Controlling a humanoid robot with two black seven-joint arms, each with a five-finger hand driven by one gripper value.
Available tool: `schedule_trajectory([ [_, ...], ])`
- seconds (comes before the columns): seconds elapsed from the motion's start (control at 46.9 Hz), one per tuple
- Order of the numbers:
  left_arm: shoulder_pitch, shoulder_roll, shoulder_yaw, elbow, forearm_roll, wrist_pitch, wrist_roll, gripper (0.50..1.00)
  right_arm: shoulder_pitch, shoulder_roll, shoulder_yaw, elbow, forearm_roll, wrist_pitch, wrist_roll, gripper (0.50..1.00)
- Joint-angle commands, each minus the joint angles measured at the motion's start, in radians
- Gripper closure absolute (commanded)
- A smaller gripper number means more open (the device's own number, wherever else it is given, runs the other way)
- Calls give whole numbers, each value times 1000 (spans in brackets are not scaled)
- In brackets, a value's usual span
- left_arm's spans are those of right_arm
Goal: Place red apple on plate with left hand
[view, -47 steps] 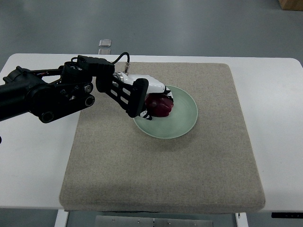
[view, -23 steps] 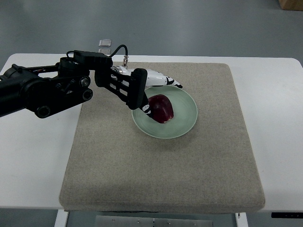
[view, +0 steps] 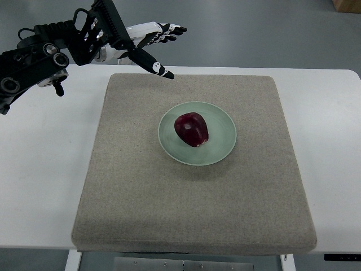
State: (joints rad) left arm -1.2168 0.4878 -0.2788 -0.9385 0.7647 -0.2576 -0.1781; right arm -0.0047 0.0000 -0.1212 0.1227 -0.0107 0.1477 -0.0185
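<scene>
A dark red apple lies on the pale green plate, a little left of its middle. The plate sits on a grey-beige mat. My left hand is up at the far left edge of the mat, well clear of the plate. Its fingers are spread and hold nothing. The black left arm runs off the picture's left edge.
The mat lies on a white table. The table's far edge runs just behind the left hand. Grey floor lies beyond it. A brown box corner shows at the top right.
The left hand let go of the apple on the plate, opened, and rose away up and to the left. The apple stays on the plate.
</scene>
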Motion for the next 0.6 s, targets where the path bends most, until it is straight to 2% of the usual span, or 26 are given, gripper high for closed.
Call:
schedule_trajectory([
  [0.0, 31, 28, -5, 3, -94, 0, 2, 504, 0, 0, 0, 0, 0, 0, 0, 536],
  [0.213, 112, 84, -65, 3, -497, -6, 17, 504, 0, 0, 0, 0, 0, 0, 0, 536],
  [0.341, 149, 86, -65, 29, -651, -14, 19, 504, 0, 0, 0, 0, 0, 0, 0, 536],
  [0.491, 201, 86, -74, 37, -833, -81, 25, 504, 0, 0, 0, 0, 0, 0, 0, 536],
  [0.576, 230, 87, -102, 63, -949, -121, 66, 504, 0, 0, 0, 0, 0, 0, 0, 536],
])
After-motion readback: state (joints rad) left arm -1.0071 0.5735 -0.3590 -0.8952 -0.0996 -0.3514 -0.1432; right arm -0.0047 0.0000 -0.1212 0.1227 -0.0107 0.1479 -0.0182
